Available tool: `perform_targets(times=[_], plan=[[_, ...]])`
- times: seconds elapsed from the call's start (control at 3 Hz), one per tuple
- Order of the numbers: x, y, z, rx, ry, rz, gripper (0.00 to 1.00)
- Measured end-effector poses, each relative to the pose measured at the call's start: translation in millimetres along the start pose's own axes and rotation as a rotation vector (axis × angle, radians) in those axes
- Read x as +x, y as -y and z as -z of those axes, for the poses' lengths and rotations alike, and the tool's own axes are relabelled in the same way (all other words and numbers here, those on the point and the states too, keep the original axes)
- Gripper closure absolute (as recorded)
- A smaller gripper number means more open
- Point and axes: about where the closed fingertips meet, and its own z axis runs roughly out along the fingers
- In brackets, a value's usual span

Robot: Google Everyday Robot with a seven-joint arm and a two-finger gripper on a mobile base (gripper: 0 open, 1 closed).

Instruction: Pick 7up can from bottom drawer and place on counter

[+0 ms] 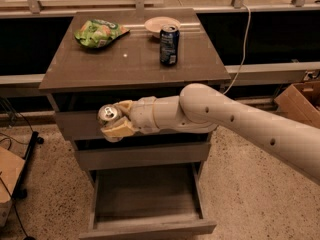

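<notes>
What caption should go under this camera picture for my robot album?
The gripper holds the 7up can above the open bottom drawer, just below the counter.

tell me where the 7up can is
The 7up can is in the gripper, left of centre in the camera view, in front of the top drawer, just below the counter.

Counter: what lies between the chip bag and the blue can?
Camera view: bare counter, save a pale speck, between chip bag and blue can. The gripper holds the 7up can before the top drawer.
</notes>
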Motion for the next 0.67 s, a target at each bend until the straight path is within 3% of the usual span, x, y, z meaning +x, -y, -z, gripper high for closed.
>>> perform_targets(times=[0.33, 0.67], plan=[[-43.3, 15.8, 22.4, -0.036, 0.056, 0.029, 1.00], [-84.5, 32.5, 37.8, -0.032, 0.040, 0.074, 1.00]])
